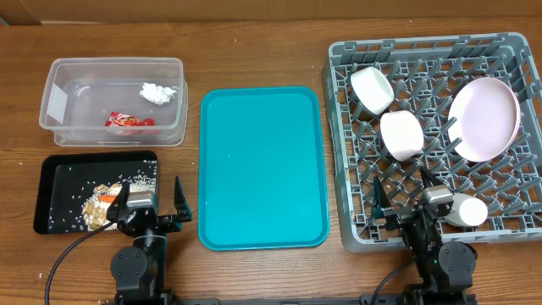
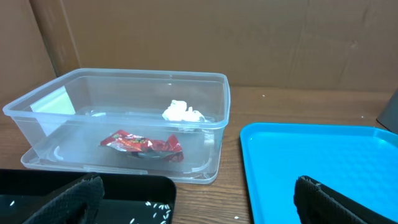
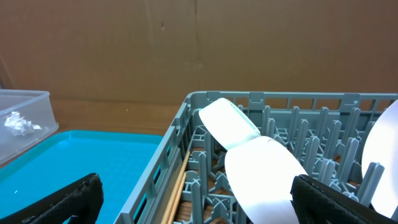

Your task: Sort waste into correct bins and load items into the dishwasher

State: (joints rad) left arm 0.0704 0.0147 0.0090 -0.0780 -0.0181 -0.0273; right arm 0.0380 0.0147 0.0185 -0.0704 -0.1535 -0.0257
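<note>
The clear tub (image 1: 114,61) at the far left holds the red wrapper (image 1: 129,121) and the white napkin (image 1: 157,92); both also show in the left wrist view, the wrapper (image 2: 143,144) and the napkin (image 2: 181,111). The black tray (image 1: 63,182) holds food scraps (image 1: 95,210) and an orange stick (image 1: 108,199). The grey rack (image 1: 339,144) holds two white bowls (image 1: 373,90) (image 1: 401,135), the pale plate (image 1: 483,118) and a white cup (image 1: 468,210). My left gripper (image 1: 150,202) is open and empty over the black tray's right end. My right gripper (image 1: 403,196) is open and empty over the rack's front.
A teal serving tray (image 1: 262,169) lies between the bins and the rack. Wooden chopsticks (image 3: 177,186) lie inside the rack along its left wall. Loose rice grains (image 2: 155,208) dot the black tray. A cardboard wall stands behind the table.
</note>
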